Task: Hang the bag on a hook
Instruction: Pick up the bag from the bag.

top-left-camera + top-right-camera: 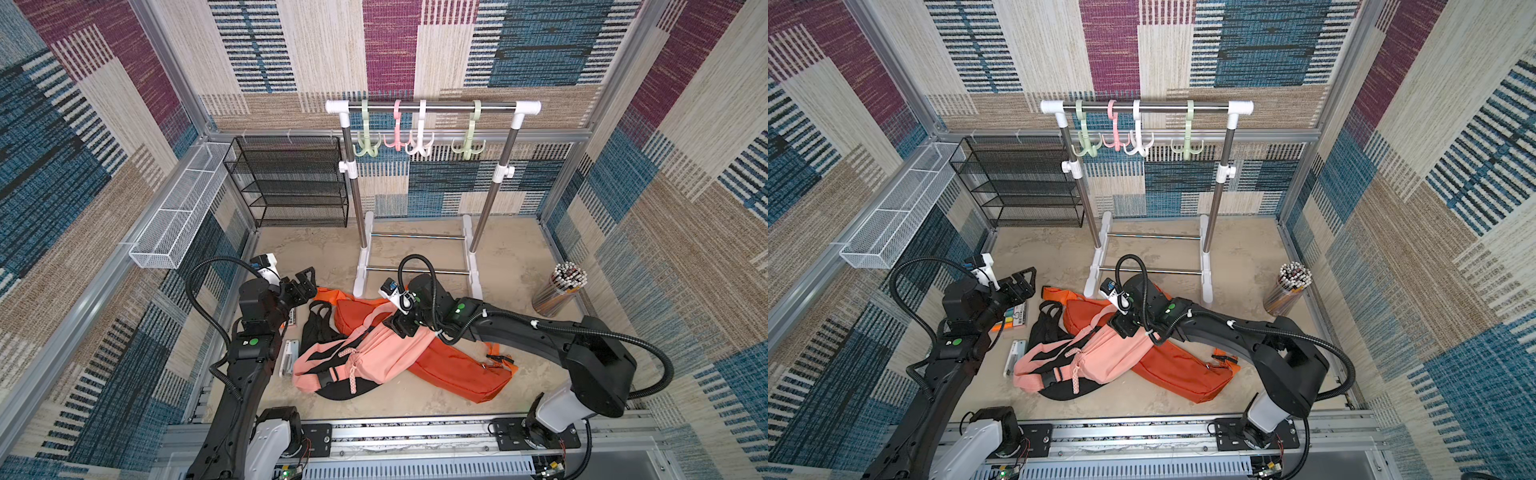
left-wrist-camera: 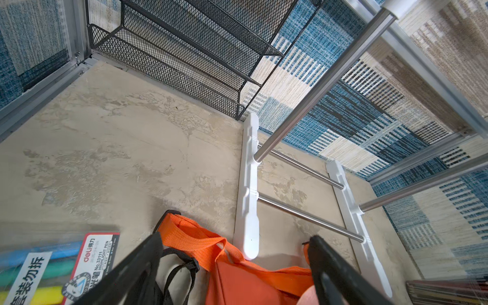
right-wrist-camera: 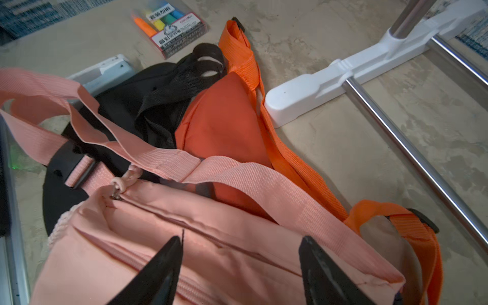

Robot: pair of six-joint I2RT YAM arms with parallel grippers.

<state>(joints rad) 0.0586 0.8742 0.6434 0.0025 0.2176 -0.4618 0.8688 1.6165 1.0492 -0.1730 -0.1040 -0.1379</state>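
On the highlighter pack (image 2: pixel 92 261) we read "deli", "No.33111" and "HIGHLIGHT PEN", with Chinese characters on a white strip beside it. In both top views the pack lies at 9 o'clock of the bag pile.

The pink bag (image 1: pixel 374 357) lies on the floor across the orange bag (image 1: pixel 453 374) and the black bag (image 1: pixel 318 328). The pile sits at 6 o'clock of the clothes rack (image 1: pixel 432 107), whose rail carries four hooks (image 1: pixel 420 145).

Our right gripper (image 3: pixel 240 241) has its jaws apart over the pink bag's zipped top, with nothing clamped. We cannot tell whether the tips press into the fabric. Our left gripper (image 2: pixel 235 239) is spread wide and holds nothing, hanging above the orange bag's strap at 10 o'clock of the pile.
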